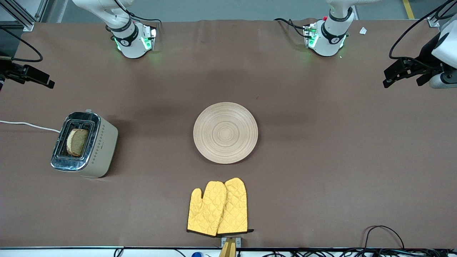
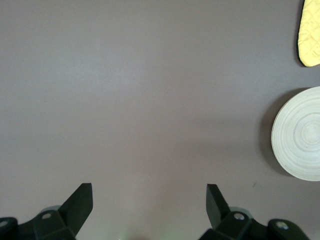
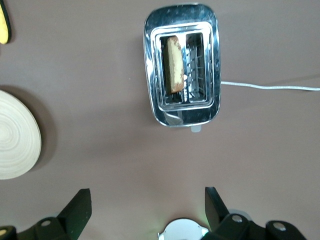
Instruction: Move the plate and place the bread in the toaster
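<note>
The bread (image 1: 77,142) stood in a slot of the toaster (image 1: 85,144) at the right arm's end of the table (image 1: 321,142). The plate (image 1: 225,132) lay mid-table (bare), just above the yellow mitts (image 1: 217,207). Left pincer (image 2: 150,200) and right pincer (image 3: 148,202) hung open, holding nothing.

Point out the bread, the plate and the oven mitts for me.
bread (image 1: 77,142), front view, on its speckled face.
plate (image 1: 225,132), front view, on its centre rings.
oven mitts (image 1: 217,207), front view, on the quilted yellow fabric.
</note>
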Controlling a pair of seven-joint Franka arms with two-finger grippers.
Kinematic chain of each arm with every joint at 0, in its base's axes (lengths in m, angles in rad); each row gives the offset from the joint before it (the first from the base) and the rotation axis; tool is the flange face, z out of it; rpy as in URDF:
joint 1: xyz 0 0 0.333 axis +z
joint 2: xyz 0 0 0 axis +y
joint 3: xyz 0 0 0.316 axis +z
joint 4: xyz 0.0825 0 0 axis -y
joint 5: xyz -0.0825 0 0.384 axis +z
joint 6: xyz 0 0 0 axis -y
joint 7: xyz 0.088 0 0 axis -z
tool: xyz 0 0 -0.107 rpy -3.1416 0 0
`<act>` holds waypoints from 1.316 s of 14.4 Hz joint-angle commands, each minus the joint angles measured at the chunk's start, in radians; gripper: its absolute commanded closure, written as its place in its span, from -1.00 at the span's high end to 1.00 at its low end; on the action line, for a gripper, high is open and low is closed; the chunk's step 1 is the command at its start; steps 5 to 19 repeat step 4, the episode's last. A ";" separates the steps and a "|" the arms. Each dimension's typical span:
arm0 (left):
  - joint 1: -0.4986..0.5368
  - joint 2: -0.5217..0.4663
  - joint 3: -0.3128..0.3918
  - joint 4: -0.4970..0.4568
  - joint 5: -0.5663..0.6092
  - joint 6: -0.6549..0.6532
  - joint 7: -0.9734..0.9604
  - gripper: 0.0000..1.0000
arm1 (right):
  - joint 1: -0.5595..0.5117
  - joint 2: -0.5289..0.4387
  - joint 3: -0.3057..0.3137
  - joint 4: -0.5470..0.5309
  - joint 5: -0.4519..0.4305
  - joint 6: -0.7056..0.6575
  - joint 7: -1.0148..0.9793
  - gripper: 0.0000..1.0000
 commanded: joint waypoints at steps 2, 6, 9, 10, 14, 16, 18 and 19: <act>-0.003 -0.011 -0.005 0.000 0.018 -0.017 0.062 1.00 | 0.002 -0.015 0.010 0.005 0.016 -0.028 0.000 1.00; -0.001 -0.011 -0.005 0.000 0.018 -0.019 0.088 1.00 | 0.005 -0.015 0.012 0.005 0.012 -0.028 0.000 1.00; -0.001 -0.011 -0.005 0.000 0.018 -0.019 0.088 1.00 | 0.005 -0.015 0.012 0.005 0.012 -0.028 0.000 1.00; -0.001 -0.011 -0.005 0.000 0.018 -0.019 0.088 1.00 | 0.005 -0.015 0.012 0.005 0.012 -0.028 0.000 1.00; -0.001 -0.011 -0.005 0.000 0.018 -0.019 0.088 1.00 | 0.005 -0.015 0.012 0.005 0.012 -0.028 0.000 1.00; -0.001 -0.011 -0.005 0.000 0.018 -0.019 0.088 1.00 | 0.005 -0.015 0.012 0.005 0.012 -0.028 0.000 1.00; -0.001 -0.011 -0.005 0.000 0.018 -0.019 0.088 1.00 | 0.005 -0.015 0.012 0.005 0.012 -0.028 0.000 1.00; -0.001 -0.011 -0.005 0.000 0.018 -0.019 0.088 1.00 | 0.005 -0.015 0.012 0.005 0.012 -0.028 0.000 1.00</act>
